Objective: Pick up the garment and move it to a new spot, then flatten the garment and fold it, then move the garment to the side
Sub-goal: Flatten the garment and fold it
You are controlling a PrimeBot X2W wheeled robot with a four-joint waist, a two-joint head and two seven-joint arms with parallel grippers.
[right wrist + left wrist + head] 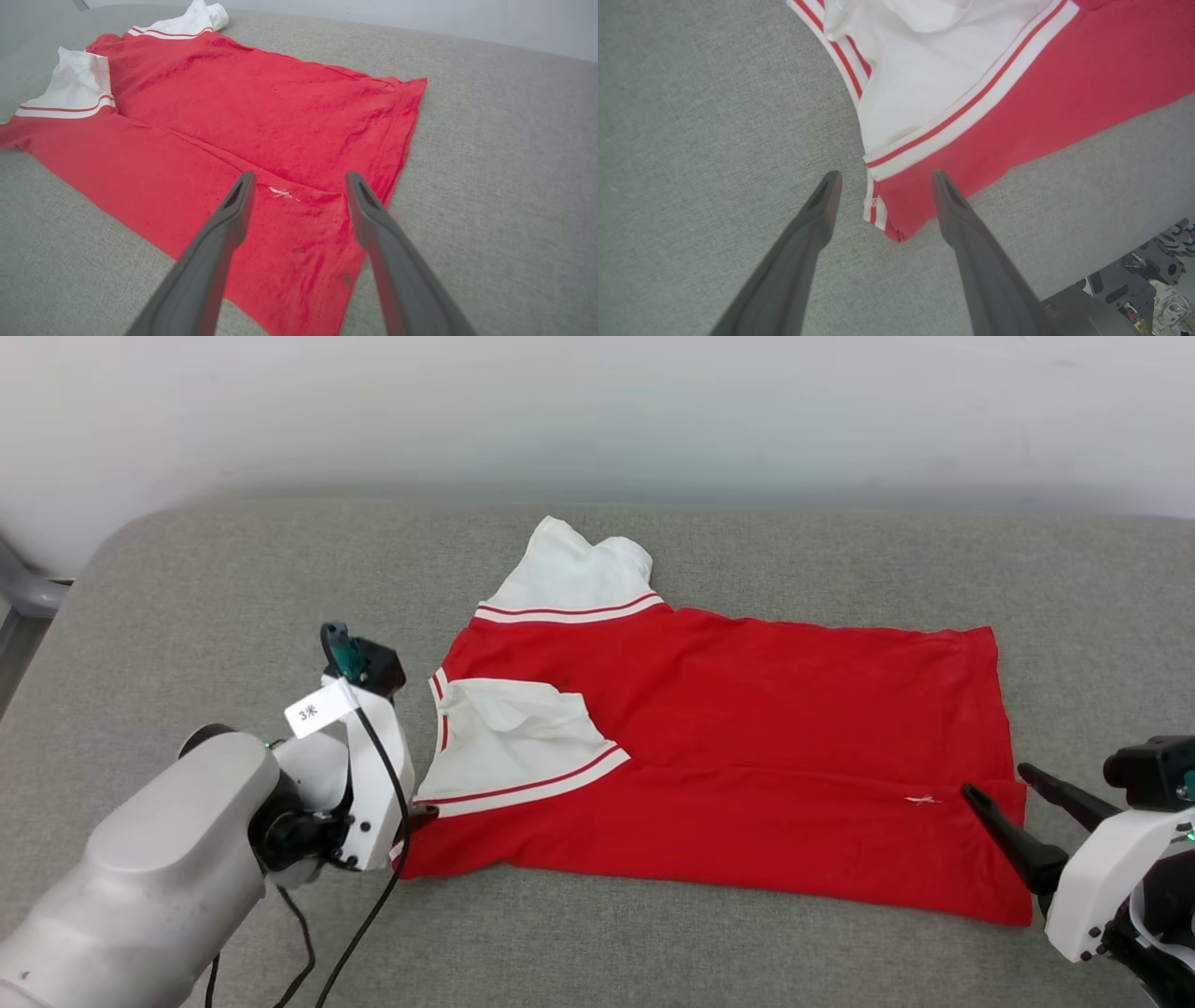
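Grey cushion [653, 943] | one garment [747, 737] | left hand [885, 173], right hand [299, 173]: two, spread

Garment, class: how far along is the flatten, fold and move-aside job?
Done: the garment lies flat on the grey cushion, near sleeve folded onto the body. In hand: nothing; the left hand and right hand stand open at its ends. Left: the far sleeve sticks out, so more folding, then moving aside.

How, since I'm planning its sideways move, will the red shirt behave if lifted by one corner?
Probably floppy: the garment lies in soft creases, one white sleeve folded over its body. Likely light, being thin cloth. It may drag rather than slide on the woven grey surface.
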